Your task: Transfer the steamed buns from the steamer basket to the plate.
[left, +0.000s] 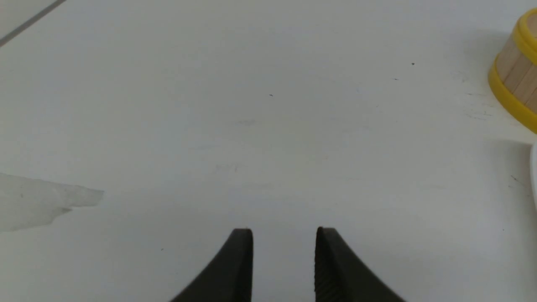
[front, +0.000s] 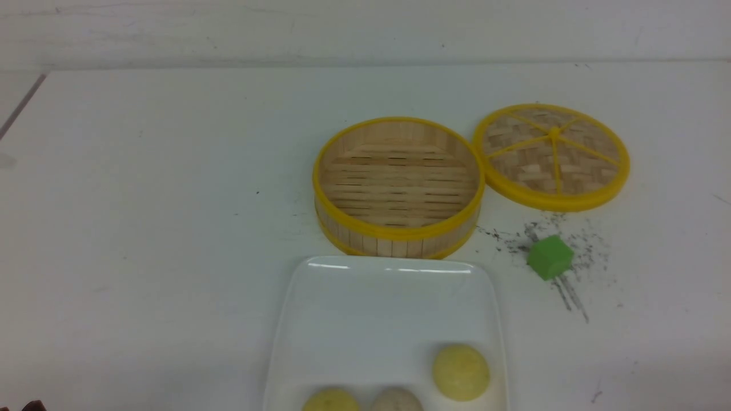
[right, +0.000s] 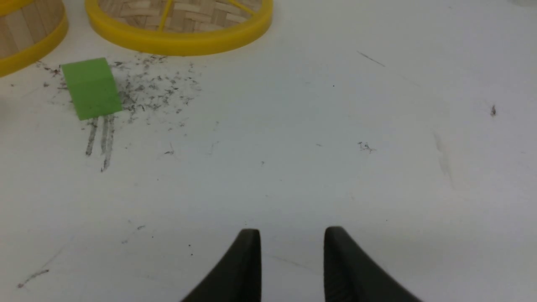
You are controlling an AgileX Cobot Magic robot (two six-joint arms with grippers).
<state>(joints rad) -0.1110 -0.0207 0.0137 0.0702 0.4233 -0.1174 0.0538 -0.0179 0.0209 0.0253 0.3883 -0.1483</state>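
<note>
Steamed buns [front: 460, 371]: three, low on the plate [front: 365, 319], bottom centre of the front view.
Steamer basket [front: 398, 185]: centre frame, nothing inside.
Woven lid [front: 551, 155]: right of the basket.
Green cube [front: 549, 257]: below the lid.
Left gripper [left: 284, 235]: jaws apart, holding nothing.
Right gripper [right: 292, 235]: jaws apart, holding nothing.

Even, bright, diffuse light across my feeds; white bench [front: 143, 228] looked washed out, slightly blue-grey. Glare streaks sat on far rim of plate [front: 388, 267]. Soft shadow lay under steamer basket [front: 398, 185], another beside green cube [front: 549, 257]. Front view was soft and noisy. In wrist views, dark tool tips were blurred at frame edge.
</note>
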